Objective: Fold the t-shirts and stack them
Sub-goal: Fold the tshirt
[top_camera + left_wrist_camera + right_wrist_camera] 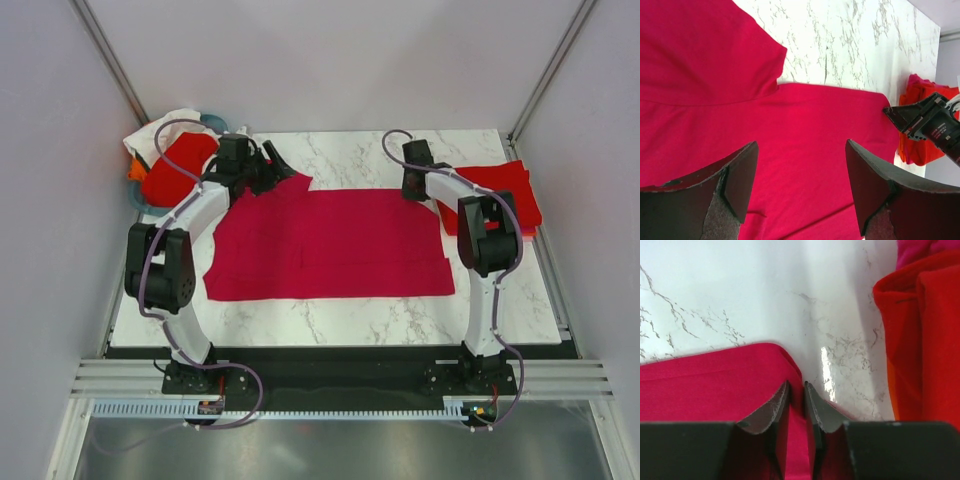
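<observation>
Top external, crimson t-shirt [330, 245] lengthwise left-right, sleeves leftward, left jaws spread, right jaws pinching its corner.

A robot lab cell: plain white walls [50, 150], aluminium rails [340, 378], marble-look table [350, 155].

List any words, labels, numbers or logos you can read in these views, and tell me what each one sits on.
No text can be read in any view.
The label on the right gripper, seen from the left wrist, carries small white print that is too small to read.
The crimson t-shirt, the folded red t-shirts and the marble table show no print, tag or logo.
</observation>
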Robot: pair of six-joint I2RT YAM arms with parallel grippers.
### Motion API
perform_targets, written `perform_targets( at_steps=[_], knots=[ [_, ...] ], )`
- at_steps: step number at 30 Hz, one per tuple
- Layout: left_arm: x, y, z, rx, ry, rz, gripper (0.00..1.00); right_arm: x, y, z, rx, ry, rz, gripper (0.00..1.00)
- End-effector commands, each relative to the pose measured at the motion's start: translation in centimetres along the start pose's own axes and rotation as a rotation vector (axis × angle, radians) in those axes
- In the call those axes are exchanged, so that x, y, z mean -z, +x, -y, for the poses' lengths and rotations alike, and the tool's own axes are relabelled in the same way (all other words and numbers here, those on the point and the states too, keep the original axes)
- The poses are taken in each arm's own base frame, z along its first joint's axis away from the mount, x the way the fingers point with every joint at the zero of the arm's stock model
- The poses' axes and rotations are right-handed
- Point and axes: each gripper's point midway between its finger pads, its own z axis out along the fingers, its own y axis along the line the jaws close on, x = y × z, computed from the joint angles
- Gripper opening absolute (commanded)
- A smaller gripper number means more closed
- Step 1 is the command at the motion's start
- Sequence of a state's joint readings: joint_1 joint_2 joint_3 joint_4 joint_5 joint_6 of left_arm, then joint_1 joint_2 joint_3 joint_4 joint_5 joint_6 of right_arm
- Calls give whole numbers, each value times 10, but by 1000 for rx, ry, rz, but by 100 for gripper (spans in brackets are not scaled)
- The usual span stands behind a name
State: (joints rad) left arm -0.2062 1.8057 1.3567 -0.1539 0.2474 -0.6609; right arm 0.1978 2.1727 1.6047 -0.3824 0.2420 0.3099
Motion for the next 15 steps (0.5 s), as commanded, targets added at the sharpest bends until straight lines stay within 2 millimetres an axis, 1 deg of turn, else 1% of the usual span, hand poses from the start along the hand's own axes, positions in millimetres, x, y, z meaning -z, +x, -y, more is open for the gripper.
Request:
perform_targets(
  at_steps=[1,2,3,4,5,6,7,8,9,10,11,12,13,14,15],
  knots=[
    [8,-11,21,-75,48,38,78,14,-3,-4,32,57,36,25],
    [9,-9,24,-84,51,36,78,19,-2,-10,49,73,51,24],
    [10,-10,24,-92,49,43,78,21,-2,-5,62,127,69,24],
    [10,-8,24,-96,43,41,78,25,-4,-5,73,156,88,24],
    [10,-6,24,-99,42,40,78,29,-2,-11,98,177,101,24],
    [11,-6,24,-101,42,41,78,33,-3,-6,117,236,125,23],
    [11,-3,23,-101,37,37,78,35,-2,-8,135,257,134,22],
    [10,-1,23,-102,37,33,78,38,1,-17,159,268,147,22],
    [10,0,23,-103,35,33,78,42,0,-14,170,315,168,21],
    [9,3,22,-103,34,27,78,44,2,-17,180,329,178,21],
    [9,4,21,-103,32,23,78,48,5,-23,198,337,189,23],
    [8,5,21,-103,32,23,78,50,8,-25,207,345,190,28],
    [8,6,21,-103,31,22,78,54,7,-24,195,364,208,30],
    [8,8,21,-105,30,16,78,58,9,-29,198,357,216,29],
    [8,8,21,-106,31,17,78,58,13,-29,192,354,217,28]
  ],
)
